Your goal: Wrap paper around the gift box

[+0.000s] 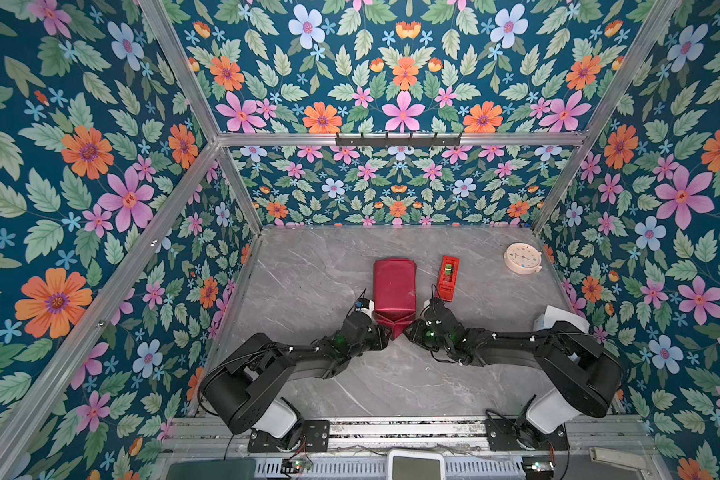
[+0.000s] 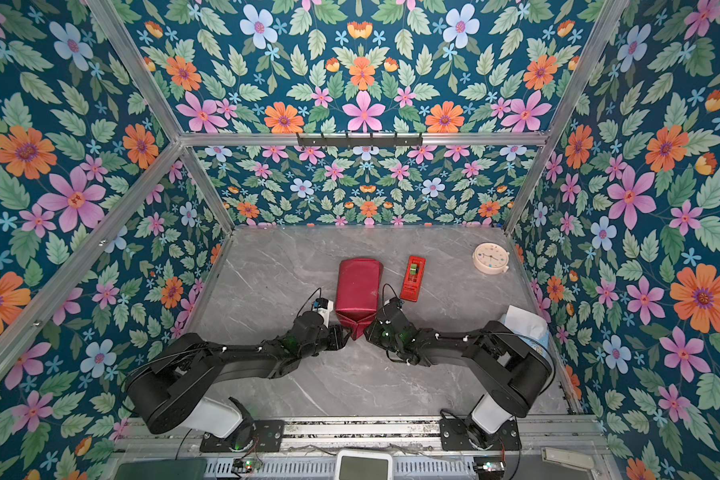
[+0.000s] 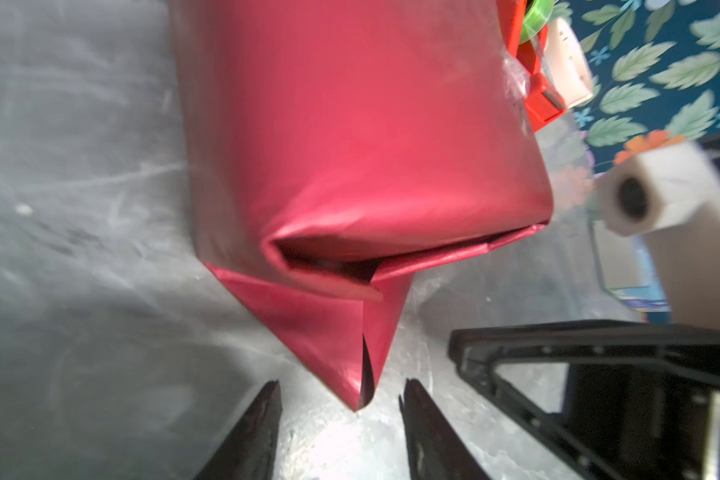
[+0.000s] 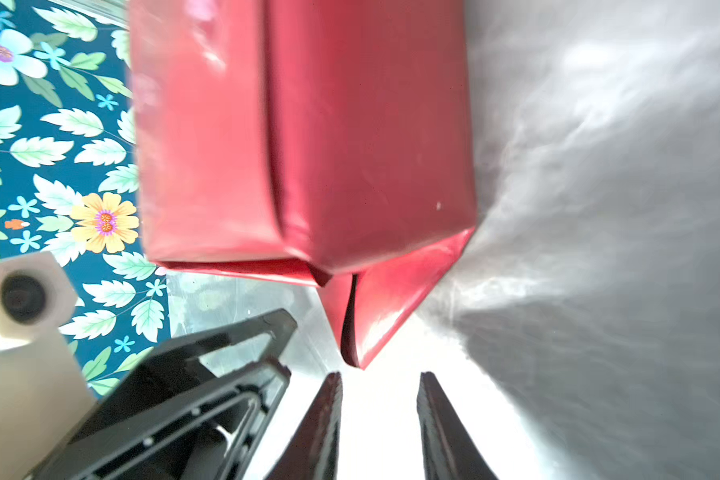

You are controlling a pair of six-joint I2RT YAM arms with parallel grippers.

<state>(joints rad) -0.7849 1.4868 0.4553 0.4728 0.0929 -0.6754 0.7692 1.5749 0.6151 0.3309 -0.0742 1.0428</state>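
The left gripper had its two dark, tapering fingers spread apart and clasping nothing. The tip of the paper's pointed flap lay in the gap at their ends, clear of both. The right gripper was likewise released. Its narrow black fingers stood parted just short of that same tip, which was not between them.

The paper was folded into an oblong parcel with softly rounded edges. It was smooth and slightly shiny, maroon where shaded and brighter red where the light struck. A lengthwise seam ran down its top. At its near end the side folds met in a creased triangle lying flat on the table. A dark slit gaped above it where the layers had not closed. The gift box was hidden inside the wrap. In both top views the parcel lay near the middle of the table, long axis running near to far. The two grippers met at its near point, one from the left and one from the right.

Just right of the parcel lay a narrow red plastic tape dispenser holding a green roll. A round cream clock sat in the far right corner.

The table was grey, marble-patterned and faintly glossy. Walls with printed flowers and leaves on dark teal enclosed it, framed by aluminium bars.
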